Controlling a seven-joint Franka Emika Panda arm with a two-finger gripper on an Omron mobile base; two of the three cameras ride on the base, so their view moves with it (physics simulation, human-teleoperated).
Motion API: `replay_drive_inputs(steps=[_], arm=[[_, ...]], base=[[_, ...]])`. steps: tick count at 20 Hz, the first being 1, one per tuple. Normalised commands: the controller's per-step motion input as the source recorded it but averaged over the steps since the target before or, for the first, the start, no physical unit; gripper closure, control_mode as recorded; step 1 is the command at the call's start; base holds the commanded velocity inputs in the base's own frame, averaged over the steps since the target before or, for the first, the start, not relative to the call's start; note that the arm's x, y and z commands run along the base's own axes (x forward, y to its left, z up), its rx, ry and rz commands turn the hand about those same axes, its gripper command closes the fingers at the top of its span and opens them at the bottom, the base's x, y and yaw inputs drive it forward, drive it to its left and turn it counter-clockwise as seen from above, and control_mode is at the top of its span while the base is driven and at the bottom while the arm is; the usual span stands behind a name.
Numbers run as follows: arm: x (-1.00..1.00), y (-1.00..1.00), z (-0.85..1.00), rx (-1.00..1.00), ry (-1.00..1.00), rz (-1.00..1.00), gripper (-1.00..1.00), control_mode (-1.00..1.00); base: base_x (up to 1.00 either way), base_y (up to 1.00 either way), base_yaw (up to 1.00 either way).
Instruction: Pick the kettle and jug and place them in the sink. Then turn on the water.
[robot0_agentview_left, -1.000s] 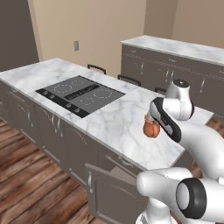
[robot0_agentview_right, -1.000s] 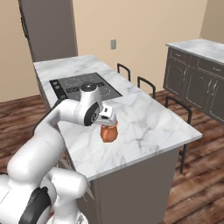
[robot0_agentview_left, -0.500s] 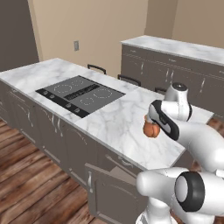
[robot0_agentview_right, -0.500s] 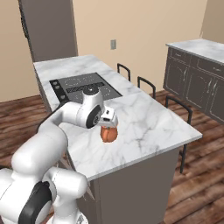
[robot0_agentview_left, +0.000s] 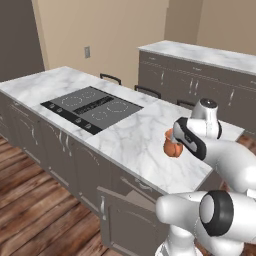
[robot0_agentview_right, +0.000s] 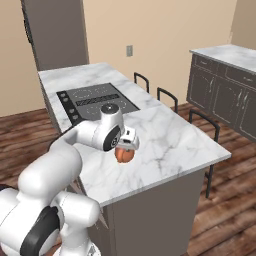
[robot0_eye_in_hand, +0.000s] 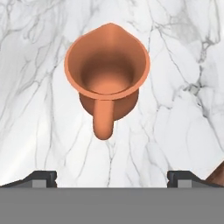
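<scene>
One terracotta jug (robot0_eye_in_hand: 107, 76) upright on marble island (robot0_agentview_left: 135, 135), interior bare, gripper (robot0_eye_in_hand: 112, 177) spread wide above it

White arm bent forward, wrist turned down, tool (robot0_eye_in_hand: 112, 177) pointing down, jaws spread wide

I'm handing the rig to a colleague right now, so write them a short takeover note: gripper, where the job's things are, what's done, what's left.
Gripper: open, holding nothing, poised directly above the jug.
Jug: upright on the white marble island top, near its front edge, clear of the cooktop; in the hand view its handle points toward the fingertips.
Done: nothing yet placed; the jug is not yet gripped.
Left: lower and grip the jug, carry it to the sink, fetch the kettle too, then turn on the water.
</scene>
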Motion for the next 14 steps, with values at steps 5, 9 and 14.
replay_drive_inputs(steps=[5, 9, 14], arm=[[0.09, 0.00, -0.06, 0.00, -0.01, 0.01, -1.00, -1.00], [0.11, 0.00, -0.14, 0.00, -0.01, 0.03, -1.00, -1.00], [0.14, 0.00, -0.19, 0.00, 0.00, 0.03, -1.00, -1.00]], base=[[0.00, 0.00, 0.00], [0.00, 0.00, 0.00], [0.00, 0.00, 0.00]])
